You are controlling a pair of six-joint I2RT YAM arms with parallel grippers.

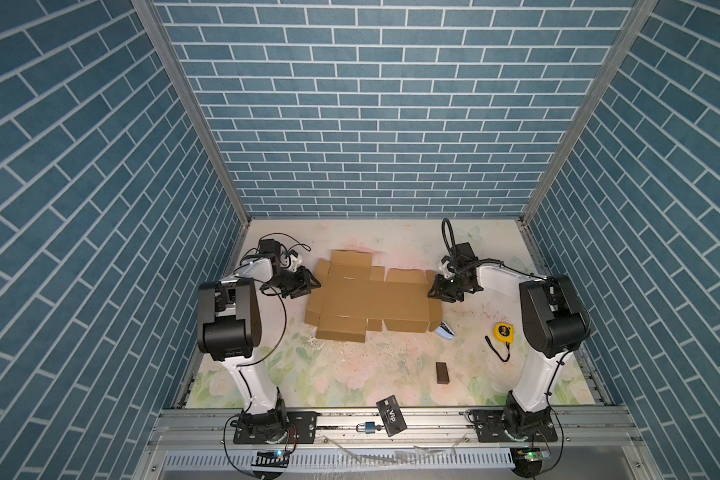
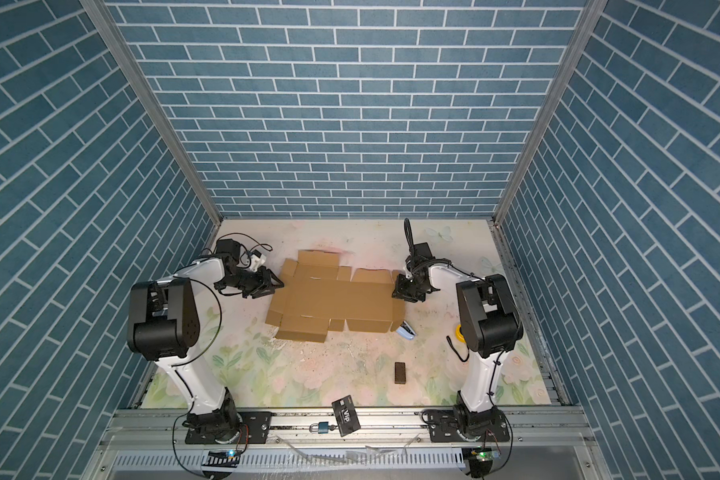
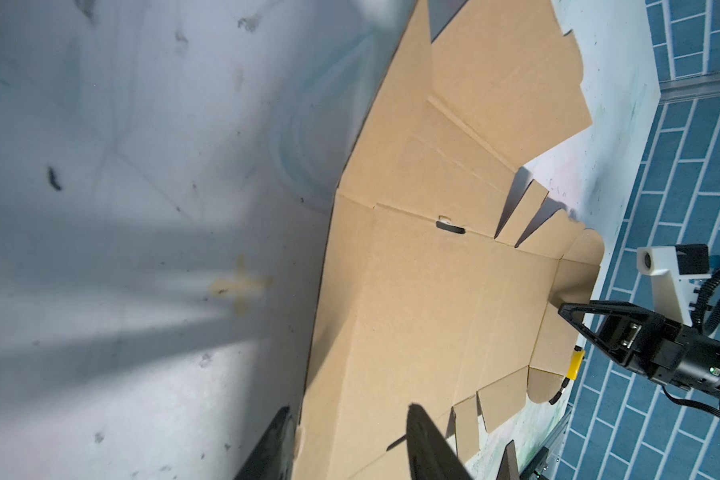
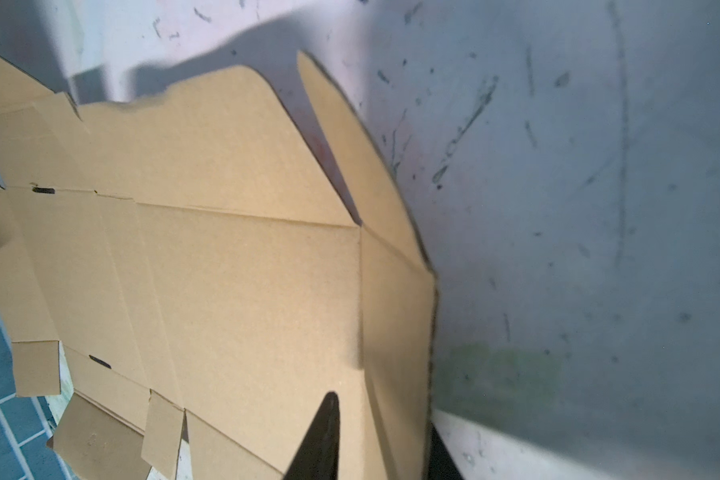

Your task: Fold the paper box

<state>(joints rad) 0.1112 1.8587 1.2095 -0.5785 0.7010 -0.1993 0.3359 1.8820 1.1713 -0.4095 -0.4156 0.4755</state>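
The left gripper (image 3: 348, 409) has its jaws apart, one finger over the paper box (image 1: 371, 297) and the other outside its left-hand edge, so the cardboard rim sits in the gap. No pinch shows in the left wrist view. The right gripper (image 4: 383, 409) straddles the box's right end flap, which tilts up between a finger over the main panel and a finger outside the flap. The gap is narrow, but I cannot tell whether the flap is clamped. In both top views each gripper meets the box at its own end, with the arms reaching in from the sides. The box lies unfolded and mostly flat on the floral table (image 1: 350, 374), its flaps spread towards the back wall and towards the arm bases. A pale blue-white object (image 1: 445, 330) sits just beside the box's near right corner. Further right of the box is a yellow tape measure (image 1: 503, 333). A small dark block (image 1: 442, 372) lies nearer the bases, well apart from the box. A black card (image 1: 390, 415) and a padlock (image 1: 368, 427) rest on the front rail.
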